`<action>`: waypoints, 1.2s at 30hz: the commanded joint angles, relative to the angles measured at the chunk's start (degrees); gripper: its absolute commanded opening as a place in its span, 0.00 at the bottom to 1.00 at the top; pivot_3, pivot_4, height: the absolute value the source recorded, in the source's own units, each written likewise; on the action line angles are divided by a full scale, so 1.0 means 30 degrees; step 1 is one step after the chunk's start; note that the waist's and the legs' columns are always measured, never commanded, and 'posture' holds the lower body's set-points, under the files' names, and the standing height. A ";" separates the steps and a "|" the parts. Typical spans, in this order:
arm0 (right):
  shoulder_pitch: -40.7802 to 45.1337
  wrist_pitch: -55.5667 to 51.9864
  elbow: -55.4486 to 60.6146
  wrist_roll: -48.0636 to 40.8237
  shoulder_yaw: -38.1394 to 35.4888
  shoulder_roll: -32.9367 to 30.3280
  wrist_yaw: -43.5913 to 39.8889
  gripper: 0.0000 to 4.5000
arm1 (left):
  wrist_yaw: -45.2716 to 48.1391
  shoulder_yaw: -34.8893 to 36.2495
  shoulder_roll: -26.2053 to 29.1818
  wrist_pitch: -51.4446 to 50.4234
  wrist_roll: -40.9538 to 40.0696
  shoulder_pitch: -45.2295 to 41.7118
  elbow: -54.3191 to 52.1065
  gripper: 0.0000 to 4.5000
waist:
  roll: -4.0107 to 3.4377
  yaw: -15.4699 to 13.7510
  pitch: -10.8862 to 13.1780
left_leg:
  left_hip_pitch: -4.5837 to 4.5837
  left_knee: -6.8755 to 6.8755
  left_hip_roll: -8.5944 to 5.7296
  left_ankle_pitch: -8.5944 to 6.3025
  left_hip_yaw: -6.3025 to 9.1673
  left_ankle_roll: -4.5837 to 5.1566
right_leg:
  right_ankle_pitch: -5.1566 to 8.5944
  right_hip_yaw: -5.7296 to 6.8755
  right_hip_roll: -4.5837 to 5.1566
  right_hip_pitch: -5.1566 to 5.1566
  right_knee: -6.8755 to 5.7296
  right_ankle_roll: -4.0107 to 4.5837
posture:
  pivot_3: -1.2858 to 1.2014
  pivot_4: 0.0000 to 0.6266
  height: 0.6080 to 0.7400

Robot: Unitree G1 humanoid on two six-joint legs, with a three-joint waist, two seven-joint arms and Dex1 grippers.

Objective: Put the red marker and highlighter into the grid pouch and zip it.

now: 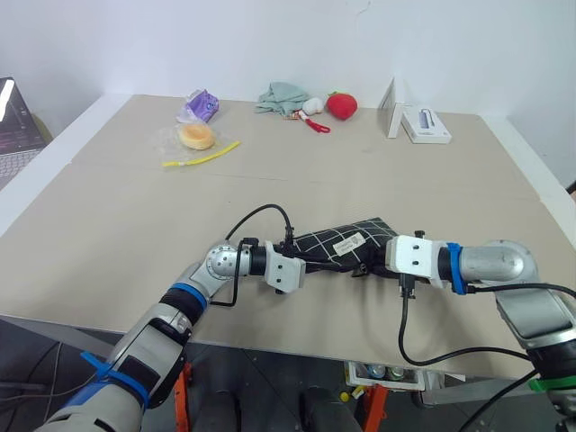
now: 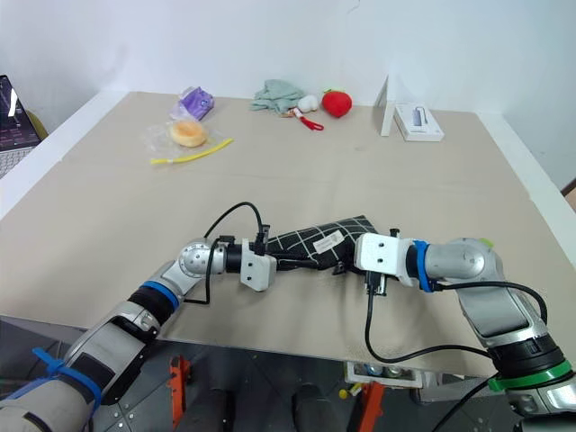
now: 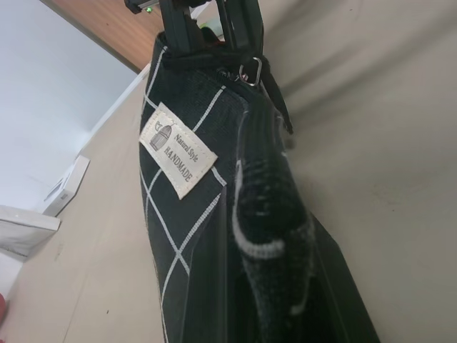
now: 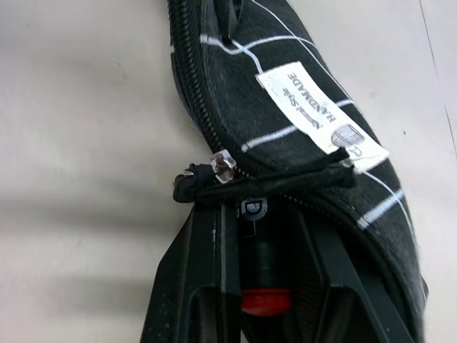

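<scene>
From the head, the grid pouch lies near the table's near edge between both grippers. The left gripper pinches its end. The right gripper, fingers narrow, holds the zipper pull; red marker inside.

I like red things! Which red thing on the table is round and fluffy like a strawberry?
The strawberry plush at the far edge, round with a green top. The small red clip beside it is thin.

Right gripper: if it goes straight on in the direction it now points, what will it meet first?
Probably the zipper pull of the grid pouch, lying just ahead of the right gripper.
</scene>
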State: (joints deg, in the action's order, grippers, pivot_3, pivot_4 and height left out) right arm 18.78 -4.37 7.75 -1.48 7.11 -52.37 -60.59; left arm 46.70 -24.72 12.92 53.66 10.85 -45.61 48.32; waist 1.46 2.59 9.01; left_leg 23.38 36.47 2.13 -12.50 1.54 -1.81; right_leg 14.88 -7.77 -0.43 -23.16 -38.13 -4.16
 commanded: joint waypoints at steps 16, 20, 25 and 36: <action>-0.1413 -1.1351 0.6931 -0.8137 -1.0848 0.2220 0.5950 1.00 | 0.1970 0.1778 -0.0824 -0.5492 -0.3745 0.1225 -0.3729 0.00 | -0.0003 0.0017 0.0004 | 0.0000 0.0013 0.0016 0.0004 0.0059 0.0001 | -0.0024 0.0036 -0.0025 0.0012 -0.0022 0.0046 | 0.52 0.24 0.94; -0.1901 -1.5009 0.6822 -0.4940 -1.1694 0.4923 1.3094 1.00 | 0.2044 0.1951 -0.0961 -0.5938 -0.3820 0.1344 -0.3829 0.00 | 0.0025 -0.0004 -0.0003 | 0.0001 0.0027 0.0012 0.0015 0.0077 -0.0005 | -0.0023 0.0063 -0.0017 0.0030 -0.0019 0.0041 | 0.52 0.24 0.94; -0.1272 -1.8738 0.8116 -0.2116 -1.2440 0.9877 1.9980 1.00 | 0.2210 0.1981 -0.1189 -0.6170 -0.3869 0.1293 -0.3807 0.00 | -0.0098 0.0019 -0.0005 | 0.0007 0.0003 0.0019 0.0032 0.0072 -0.0004 | -0.0024 0.0047 -0.0031 -0.0016 -0.0045 0.0058 | 0.52 0.24 0.94; 0.0633 -1.9637 0.6520 -0.1357 -1.4465 1.2532 2.2942 1.00 | 0.2081 0.1923 -0.1293 -0.6430 -0.3748 0.1757 -0.4327 0.00 | -0.0174 0.0063 -0.0004 | 0.0018 -0.0010 0.0005 0.0031 0.0063 0.0001 | -0.0018 0.0034 -0.0025 -0.0026 -0.0047 0.0055 | 0.52 0.24 0.94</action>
State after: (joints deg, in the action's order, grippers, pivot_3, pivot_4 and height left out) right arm 19.04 -63.87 26.82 -4.80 -34.52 -14.49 8.03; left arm 53.16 -19.79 9.25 34.48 0.39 -40.41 37.57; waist 0.93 2.77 8.99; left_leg 23.43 36.44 2.15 -12.40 1.73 -1.80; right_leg 14.82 -7.66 -0.51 -23.24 -38.27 -4.00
